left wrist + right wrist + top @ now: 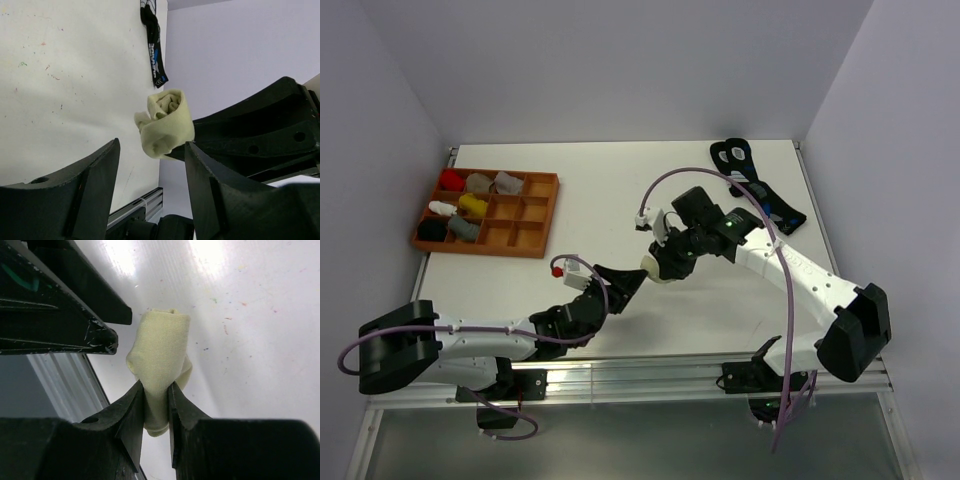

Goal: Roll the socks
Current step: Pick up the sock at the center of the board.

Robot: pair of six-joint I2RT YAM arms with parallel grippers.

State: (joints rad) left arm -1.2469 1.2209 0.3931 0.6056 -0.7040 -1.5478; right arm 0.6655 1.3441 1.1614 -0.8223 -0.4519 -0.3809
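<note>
The pale cream-yellow sock [657,271] is a rolled bundle held above the table near its front middle. My right gripper [666,262] is shut on it; in the right wrist view the fingertips [136,392] pinch the near end of the sock [161,347]. My left gripper [626,283] is open, just left of the bundle. In the left wrist view the sock [167,122] hangs just beyond my spread left gripper [152,146], not touching it. The taupe sock with the striped cuff is out of view.
Black socks with blue-and-white marks [756,186] lie at the back right, also in the left wrist view [153,42]. A wooden compartment tray [542,215] with several small sock bundles stands at the back left. The table's front rail [650,366] is close below.
</note>
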